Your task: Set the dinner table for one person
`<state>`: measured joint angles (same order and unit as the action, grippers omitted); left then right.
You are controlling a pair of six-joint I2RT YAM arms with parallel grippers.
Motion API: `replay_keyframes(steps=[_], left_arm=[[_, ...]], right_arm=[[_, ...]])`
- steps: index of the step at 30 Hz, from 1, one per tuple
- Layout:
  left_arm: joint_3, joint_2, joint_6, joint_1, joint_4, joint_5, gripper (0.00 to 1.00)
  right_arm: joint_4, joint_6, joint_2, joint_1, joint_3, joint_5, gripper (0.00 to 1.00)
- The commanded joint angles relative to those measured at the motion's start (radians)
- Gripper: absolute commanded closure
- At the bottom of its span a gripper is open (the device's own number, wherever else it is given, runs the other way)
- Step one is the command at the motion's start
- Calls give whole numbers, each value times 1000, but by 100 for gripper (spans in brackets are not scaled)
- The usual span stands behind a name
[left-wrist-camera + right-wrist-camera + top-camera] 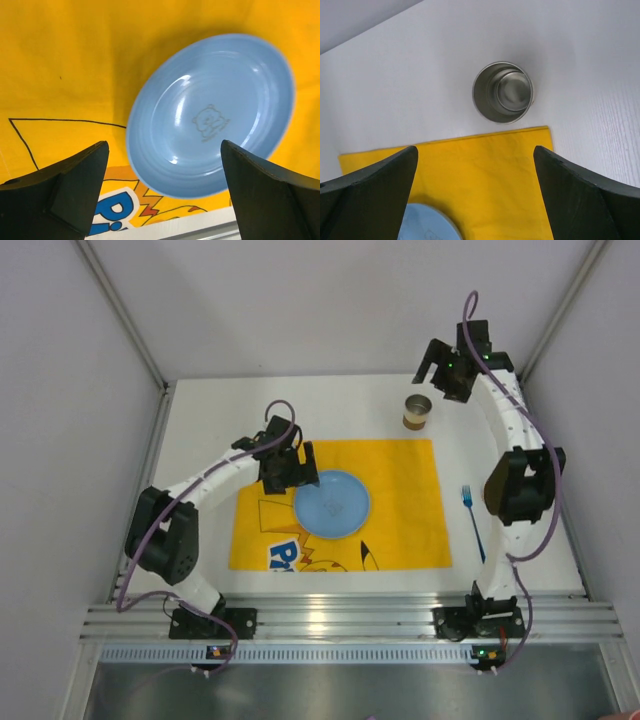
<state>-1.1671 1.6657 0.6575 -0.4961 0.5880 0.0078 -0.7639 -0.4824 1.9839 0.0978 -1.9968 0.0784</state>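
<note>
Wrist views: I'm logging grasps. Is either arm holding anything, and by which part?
Nothing is held. The left jaws stand open above the blue plate; the right jaws stand open near the metal cup.

Lab booth: white walls (330,300), aluminium rail (350,618) along dinner table (330,405)

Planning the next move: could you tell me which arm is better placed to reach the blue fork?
Probably the right arm: the blue fork lies right of the yellow mat, beside that arm; the left claw hangs open by the plate.
</note>
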Motion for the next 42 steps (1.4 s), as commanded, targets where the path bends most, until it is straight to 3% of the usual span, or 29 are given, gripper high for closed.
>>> replay_keyframes(steps=[1,15,18,20,21,24,28,32,38,42], left_arm=[[-89,-113,-58,37,51,66,1],[-97,-190,-148,137,170,107,1],[-124,-167,-153,149,205,87,1],[-156,-150,-151,162,242,78,1],[-164,-147,-150,169,246,80,1],[-181,-135,-137,171,240,90,1],[-190,-106,-110,171,220,126,1],[-200,-95,-111,169,210,120,1],[-174,-89,-116,171,199,80,1],[-115,-141,-108,171,168,63,1]], right_arm=[[-72,-16,111,-24,-141,-51,0],[-45,-88,366,-36,-223,-109,3],[-43,-90,412,-36,-229,-114,23],[-43,-88,427,-36,-223,-117,47],[-41,-87,435,-35,-218,-121,68],[-43,-78,429,-35,-226,-124,100],[-41,-82,348,-38,-241,-111,100],[-45,-110,163,-15,-175,-98,100],[-57,-96,-37,89,116,-121,100],[-43,-108,-86,181,326,-149,100]])
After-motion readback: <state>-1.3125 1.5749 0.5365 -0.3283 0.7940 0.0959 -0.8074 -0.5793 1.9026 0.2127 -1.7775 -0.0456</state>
